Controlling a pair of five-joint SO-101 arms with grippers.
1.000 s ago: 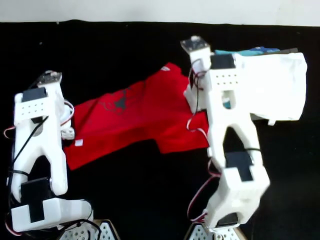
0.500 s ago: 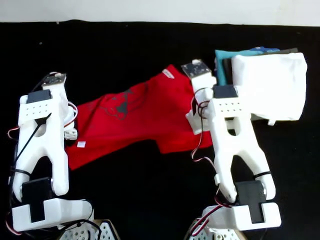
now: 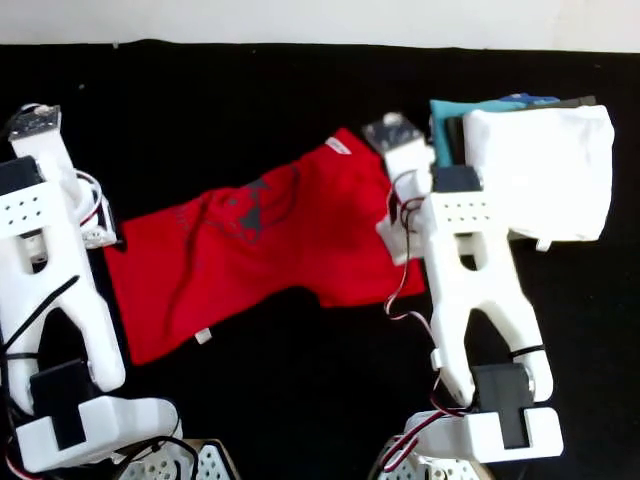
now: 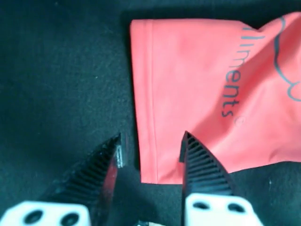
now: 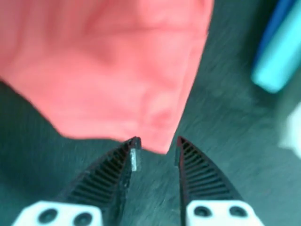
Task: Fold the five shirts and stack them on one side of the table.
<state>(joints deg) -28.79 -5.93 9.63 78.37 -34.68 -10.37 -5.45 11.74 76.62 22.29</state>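
Observation:
A red shirt [image 3: 260,245] lies spread across the middle of the black table [image 3: 200,90]. My left gripper [image 4: 151,140] is open at the shirt's left end, its fingers either side of the hem corner [image 4: 150,160]. In the high view the left gripper [image 3: 106,240] sits at that left edge. My right gripper [image 5: 156,140] is open over a corner of the red shirt [image 5: 117,70], at the shirt's right edge [image 3: 400,240]. A stack of folded shirts with a white shirt [image 3: 545,175] on top sits at the back right.
Under the white shirt, teal [image 3: 447,108], blue and dark layers stick out of the stack; the teal edge [image 5: 277,61] lies close to my right gripper. The arms' bases [image 3: 90,425] stand at the front edge. Black table lies bare in front of the red shirt.
The left arm swung left and back, and the shirt's left end came along and spread wider. The right arm drew back from the stack a second ago, then stayed at the shirt's right edge.

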